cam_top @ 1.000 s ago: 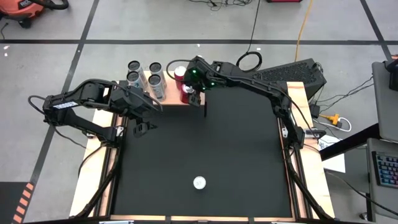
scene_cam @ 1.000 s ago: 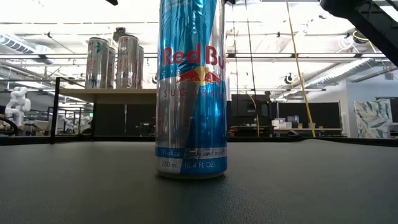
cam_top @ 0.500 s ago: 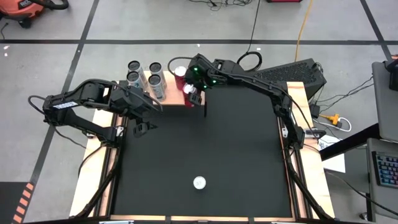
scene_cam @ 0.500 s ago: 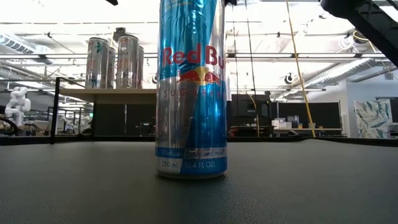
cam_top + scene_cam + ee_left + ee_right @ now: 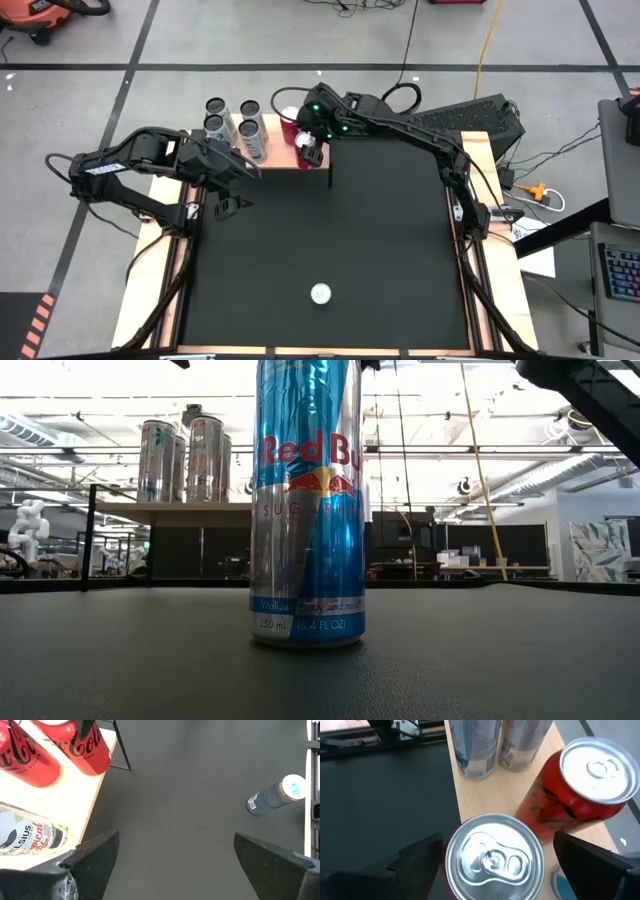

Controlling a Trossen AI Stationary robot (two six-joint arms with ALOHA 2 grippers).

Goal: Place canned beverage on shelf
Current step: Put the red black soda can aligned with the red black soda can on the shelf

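Both pairs of jaws stand spread wide with nothing between the left gripper's fingers. On the right gripper (image 5: 492, 865) the dark fingers flank a red cola can with a silver lid (image 5: 492, 857) without pressing on it, and that can stands upright on the small raised shelf with a light unfinished wooden top on thin dark legs (image 5: 485, 795), near the shelf's front edge at its right end. A second red cola can (image 5: 570, 795) stands upright just beside the first, farther back on the shelf. Toward the shelf's left end stand several tall pale silver cans (image 5: 232, 122), upright and close together; one of them carries a tropical-fruit print (image 5: 30, 834), as the left wrist view shows. Seen from above, the right gripper (image 5: 310, 140) hovers over the red cans at the shelf's right end, its arm reaching in from the right side of the black mat-covered counter (image 5: 330, 230). The left gripper (image 5: 240, 168), its fingers (image 5: 90, 865) parted over bare mat, hangs just in front of the shelf's left end. Well apart from the shelf, near the counter's front edge, a slim blue-and-silver energy-drink can (image 5: 320, 293) stands upright on the mat, filling the low view (image 5: 305, 510).
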